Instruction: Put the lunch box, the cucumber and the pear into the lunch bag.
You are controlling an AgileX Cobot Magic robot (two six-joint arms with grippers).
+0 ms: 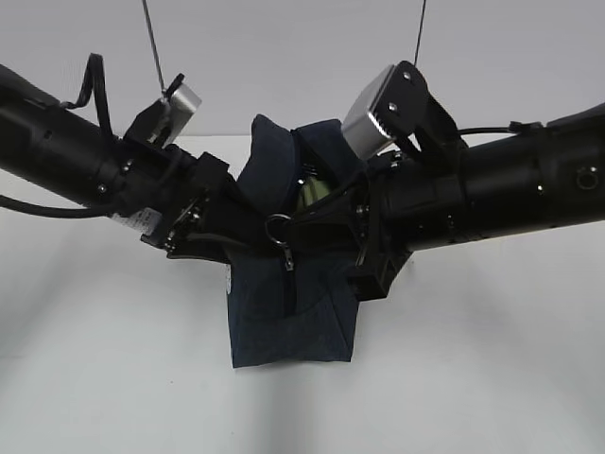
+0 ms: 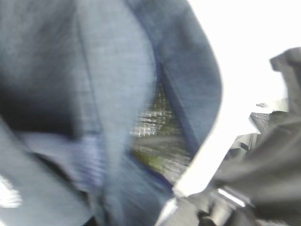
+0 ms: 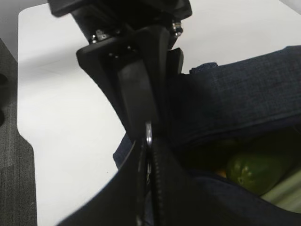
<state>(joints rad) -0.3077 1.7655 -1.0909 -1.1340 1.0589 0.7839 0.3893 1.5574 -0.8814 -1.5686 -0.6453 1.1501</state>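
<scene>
The lunch bag [image 1: 288,312] stands near the middle of the white table [image 1: 492,378], its dark navy body gathered upward between the two arms, and its top gapes toward twelve o'clock. A silver ring pull [image 1: 280,230] shows against the front of the bag, just above a dark zip tab. The left gripper [image 1: 213,248] reaches in from nine o'clock and sits against the bag's left edge; its wrist view is heavily blurred and shows navy fabric, a patch of silver lining [image 2: 153,123] and, at the right, a black finger and white table, so I cannot tell how its jaws stand. The right gripper [image 3: 149,134] comes in from three o'clock, its jaws pressed together, pinching the zip's small metal ring pull, which shows between the fingertips. Through the opening at five o'clock of the right wrist view lies the cucumber [image 3: 256,167], green and glossy, inside the bag. A pale green edge at the lower right corner is probably the lunch box [image 3: 284,193], also inside.
</scene>
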